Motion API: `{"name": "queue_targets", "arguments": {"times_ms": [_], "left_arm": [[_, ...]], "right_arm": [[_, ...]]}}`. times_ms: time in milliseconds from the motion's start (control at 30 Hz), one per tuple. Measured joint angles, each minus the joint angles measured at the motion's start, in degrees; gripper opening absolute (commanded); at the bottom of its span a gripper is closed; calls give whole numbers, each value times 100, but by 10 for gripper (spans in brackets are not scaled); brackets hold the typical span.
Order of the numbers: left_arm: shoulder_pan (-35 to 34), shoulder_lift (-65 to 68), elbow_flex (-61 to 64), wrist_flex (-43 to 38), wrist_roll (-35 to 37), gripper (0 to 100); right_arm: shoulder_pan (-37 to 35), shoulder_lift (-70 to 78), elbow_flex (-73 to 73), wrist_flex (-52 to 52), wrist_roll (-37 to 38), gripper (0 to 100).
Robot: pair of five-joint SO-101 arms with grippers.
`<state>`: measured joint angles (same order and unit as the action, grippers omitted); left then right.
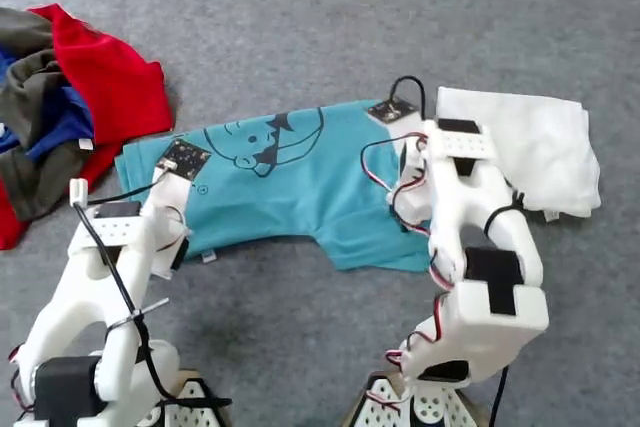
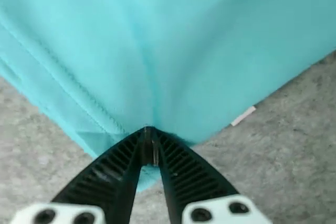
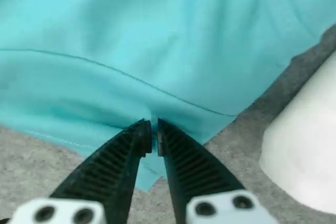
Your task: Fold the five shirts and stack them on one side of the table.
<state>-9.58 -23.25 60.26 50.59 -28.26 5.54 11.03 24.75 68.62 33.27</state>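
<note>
A teal shirt (image 1: 290, 182) with a dark printed figure lies spread across the middle of the grey table. My left gripper (image 2: 149, 142) is shut on the teal shirt's (image 2: 173, 61) edge at its left end, below the left arm's wrist (image 1: 175, 162). At the shirt's right end, my right gripper (image 3: 152, 132) pinches a fold of the teal cloth (image 3: 157, 40), shut on it, near the right arm's wrist (image 1: 410, 162). A folded white shirt (image 1: 540, 152) lies at the right. A heap of red, blue and olive shirts (image 1: 60, 107) sits at the left edge.
The white shirt's edge (image 3: 304, 145) lies close beside my right gripper. Bare grey tabletop (image 1: 300, 327) stretches in front of the teal shirt between the two arm bases, and more grey surface (image 1: 300, 27) runs along the back.
</note>
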Motion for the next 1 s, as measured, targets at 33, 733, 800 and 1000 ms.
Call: {"name": "queue_targets", "arguments": {"times_ms": [33, 733, 800, 1000], "left_arm": [[-79, 18, -53, 0, -97, 29], [-844, -246, -554, 501, -985, 29], [-844, -519, -993, 1090, -1169, 29], [-677, -1090, -1978, 1873, -1310, 29]], "right_arm": [[70, 141, 0, -44, 18, 35], [387, -440, -501, 1073, 308, 36], [387, -818, -730, 1231, 308, 36], [352, -1134, -1653, 1257, 308, 36]]}}
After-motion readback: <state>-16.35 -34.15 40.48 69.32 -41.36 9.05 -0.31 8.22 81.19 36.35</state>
